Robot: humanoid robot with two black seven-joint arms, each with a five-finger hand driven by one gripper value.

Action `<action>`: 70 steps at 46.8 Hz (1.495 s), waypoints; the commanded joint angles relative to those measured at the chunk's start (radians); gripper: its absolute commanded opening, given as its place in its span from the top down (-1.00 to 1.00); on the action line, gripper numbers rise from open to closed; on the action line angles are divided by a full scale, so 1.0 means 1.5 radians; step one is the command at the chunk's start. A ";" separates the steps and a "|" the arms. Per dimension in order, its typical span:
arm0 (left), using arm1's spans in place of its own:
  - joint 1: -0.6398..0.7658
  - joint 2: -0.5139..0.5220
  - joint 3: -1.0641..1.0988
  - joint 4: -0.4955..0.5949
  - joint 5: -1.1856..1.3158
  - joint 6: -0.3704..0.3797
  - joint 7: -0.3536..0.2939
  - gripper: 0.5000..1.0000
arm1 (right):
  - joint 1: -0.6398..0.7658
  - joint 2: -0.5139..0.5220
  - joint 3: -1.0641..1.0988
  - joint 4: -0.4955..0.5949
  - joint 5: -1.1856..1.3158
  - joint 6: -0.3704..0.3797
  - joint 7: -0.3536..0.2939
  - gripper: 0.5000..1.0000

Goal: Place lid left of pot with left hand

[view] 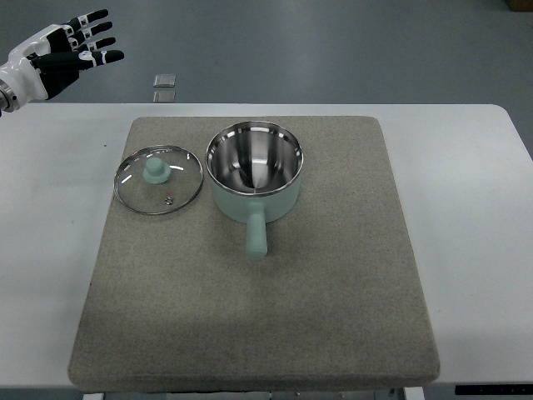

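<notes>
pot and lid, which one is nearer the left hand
The glass lid: it lies flat on the mat left of the pot, on the side of the left hand, which hovers open beyond the table's far-left corner.

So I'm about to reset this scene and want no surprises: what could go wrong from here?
1. The lid lies close beside the pot, near the mat edge; a bump could slide it off onto the table.
2. The left hand hovers open past the table's far corner; swinging back low, it might clip the lid's knob.
3. The pot handle sticks out toward the robot, easy to snag.
</notes>
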 commanded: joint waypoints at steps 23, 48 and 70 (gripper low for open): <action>0.010 -0.069 -0.090 0.106 -0.189 -0.062 0.139 -0.99 | 0.000 0.000 0.000 0.000 0.000 0.000 0.000 -0.69; 0.032 -0.096 -0.110 0.159 -0.347 -0.199 0.224 -0.99 | 0.000 0.000 0.000 0.000 0.000 0.000 0.000 -0.69; 0.032 -0.097 -0.118 0.159 -0.361 -0.205 0.229 -0.99 | 0.000 0.000 0.005 0.000 0.004 0.004 0.000 -0.69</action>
